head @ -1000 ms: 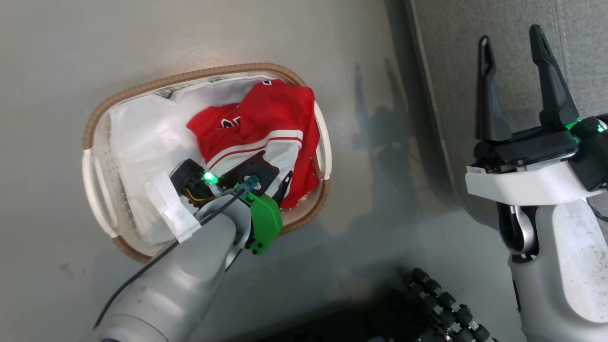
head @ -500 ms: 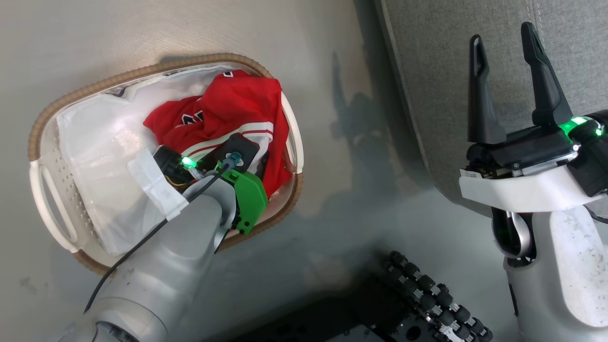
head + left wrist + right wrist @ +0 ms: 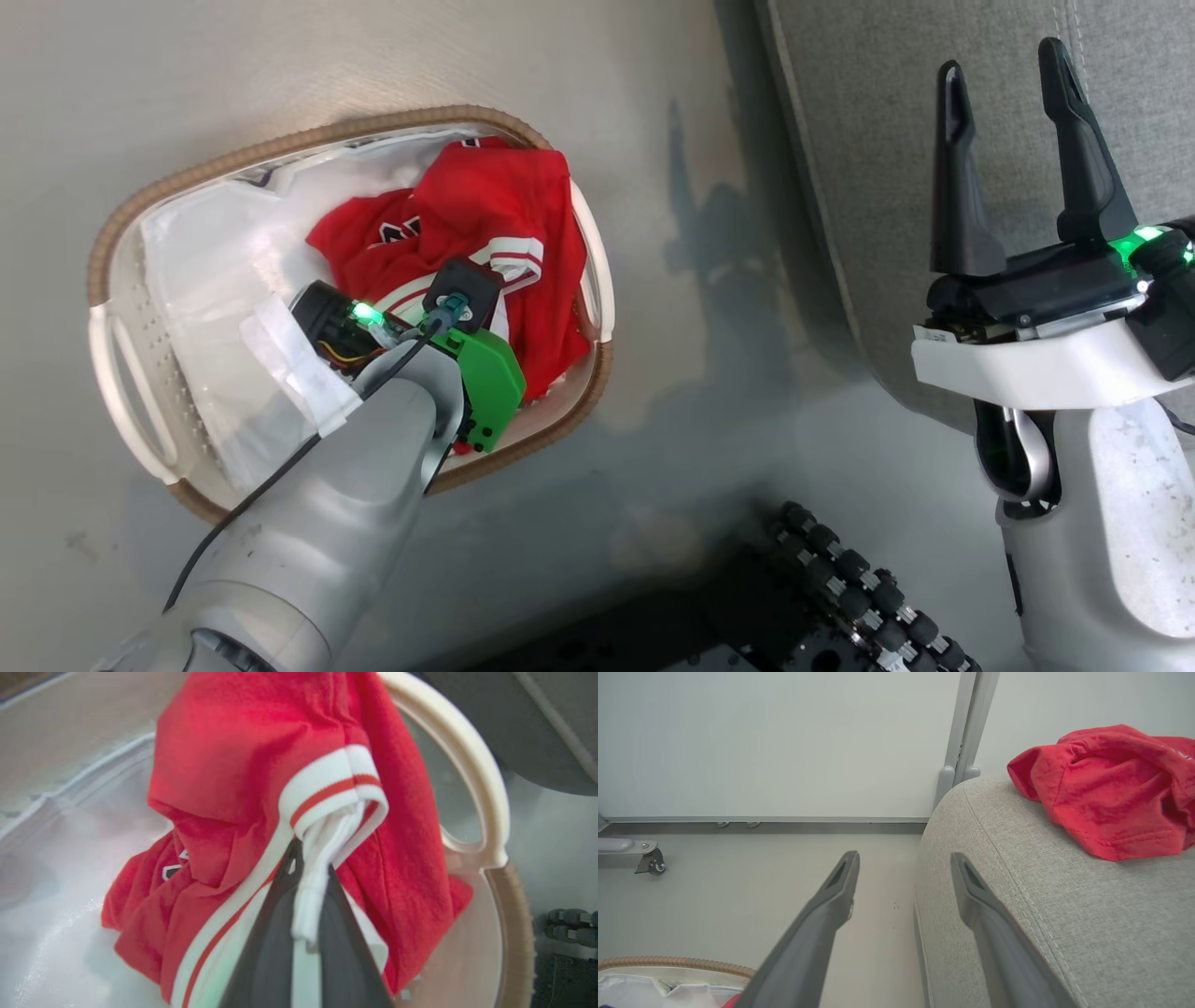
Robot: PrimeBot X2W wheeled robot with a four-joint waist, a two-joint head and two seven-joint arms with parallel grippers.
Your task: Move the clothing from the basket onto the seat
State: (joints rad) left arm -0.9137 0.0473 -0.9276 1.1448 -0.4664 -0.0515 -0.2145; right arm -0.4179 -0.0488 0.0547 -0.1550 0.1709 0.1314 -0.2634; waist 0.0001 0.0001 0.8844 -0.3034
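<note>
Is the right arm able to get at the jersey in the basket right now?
Probably not cleanly. The left arm lies across the basket with the left claw shut on the jersey, while the right claw hangs open by the seat, off to the side.

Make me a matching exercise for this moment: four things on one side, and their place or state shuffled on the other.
1 left gripper
2 right gripper
3 basket
4 loose red garment

A lying on the seat
B shut on a white fold of the clothing
C open, holding nothing
D standing on the floor

Pairs: 1-B, 2-C, 3-D, 4-A
</note>
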